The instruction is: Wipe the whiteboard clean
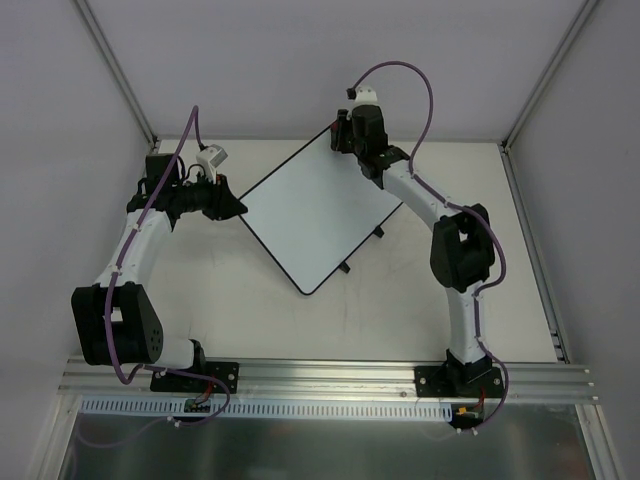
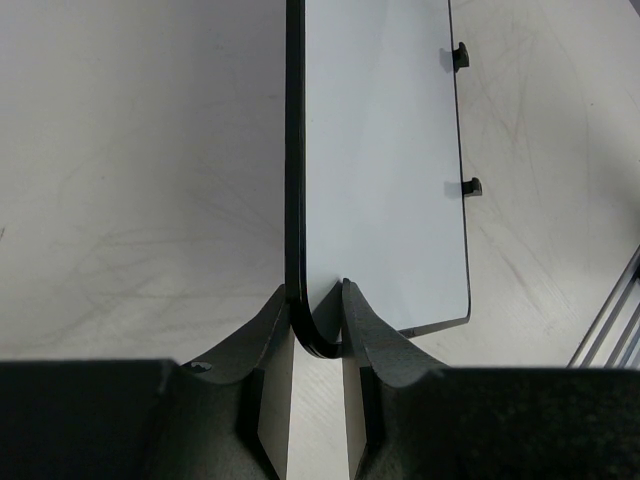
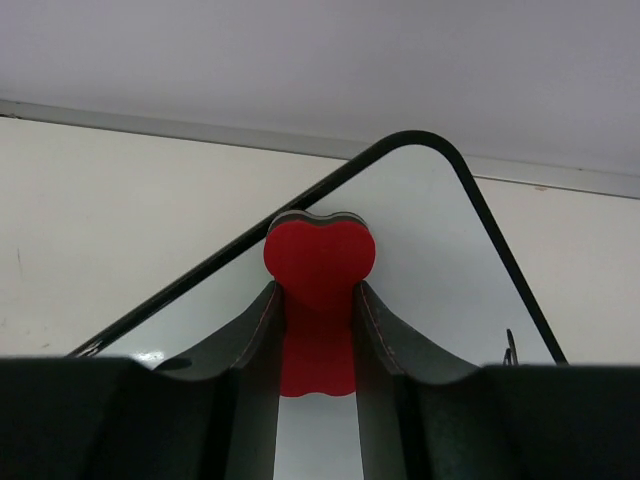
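The whiteboard point(image 1: 315, 210) is held turned like a diamond above the middle of the table, glossy white with a thin black rim and a small black pen mark still in view near one edge. My left gripper point(image 1: 240, 208) is shut on its left corner; the left wrist view shows the rounded corner point(image 2: 318, 340) pinched between the fingers. My right gripper point(image 1: 345, 135) is over the board's far corner, shut on the red bone-shaped eraser point(image 3: 318, 265), whose end sticks out past the fingertips just above the board point(image 3: 420, 260) near its rounded corner.
Two small black clips point(image 1: 360, 250) stick out of the board's near right edge, also in the left wrist view point(image 2: 467, 186). Grey walls stand close behind and at both sides. An aluminium rail point(image 1: 330, 375) runs along the table's near edge.
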